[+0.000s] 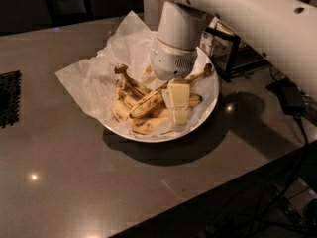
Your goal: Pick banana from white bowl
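The white bowl (210,100) sits on the grey table, lined with a crinkled white paper sheet (94,78). Several speckled bananas lie in it. The banana (146,104), long and slim, lies slanted across the pile, and its thin dark-tipped stem (207,69) points to the upper right. My gripper (179,118) hangs from the white wrist (176,43) straight down into the bowl, over the middle of the banana, and hides that part of it. A shorter curved bunch (126,86) lies to the left.
A dark wire rack (225,51) with items stands just behind the bowl at the right. A black box and cables (290,100) lie at the table's right edge. A dark grille (10,98) is at the left edge.
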Motion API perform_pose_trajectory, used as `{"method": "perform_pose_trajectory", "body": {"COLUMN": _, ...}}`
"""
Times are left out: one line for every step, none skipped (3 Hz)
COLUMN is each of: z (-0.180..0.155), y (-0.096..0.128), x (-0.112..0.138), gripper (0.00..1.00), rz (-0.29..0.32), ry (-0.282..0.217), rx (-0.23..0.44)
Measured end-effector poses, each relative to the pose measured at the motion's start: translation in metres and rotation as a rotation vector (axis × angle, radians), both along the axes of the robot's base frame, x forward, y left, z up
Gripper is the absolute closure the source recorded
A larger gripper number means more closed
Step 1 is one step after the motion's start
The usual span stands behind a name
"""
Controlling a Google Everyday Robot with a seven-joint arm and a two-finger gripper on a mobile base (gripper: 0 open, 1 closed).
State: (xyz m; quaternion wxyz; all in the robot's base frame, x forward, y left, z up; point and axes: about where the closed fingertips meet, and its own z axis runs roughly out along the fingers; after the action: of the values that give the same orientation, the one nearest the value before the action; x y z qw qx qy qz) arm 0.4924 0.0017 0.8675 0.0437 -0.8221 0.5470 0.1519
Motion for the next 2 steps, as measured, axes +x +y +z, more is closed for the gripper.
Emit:
{"method": "perform_pose_trajectory", "body": {"z": 0.0, "y": 0.0, "x": 0.0, "gripper": 0.19, "rz": 0.0, "ry": 0.0, "rx": 0.0}}
{"method": "perform_pose_trajectory", "body": {"z": 0.0, "y": 0.0, "x": 0.0, "gripper": 0.42, "rz": 0.0, "ry": 0.0, "rx": 0.0}}
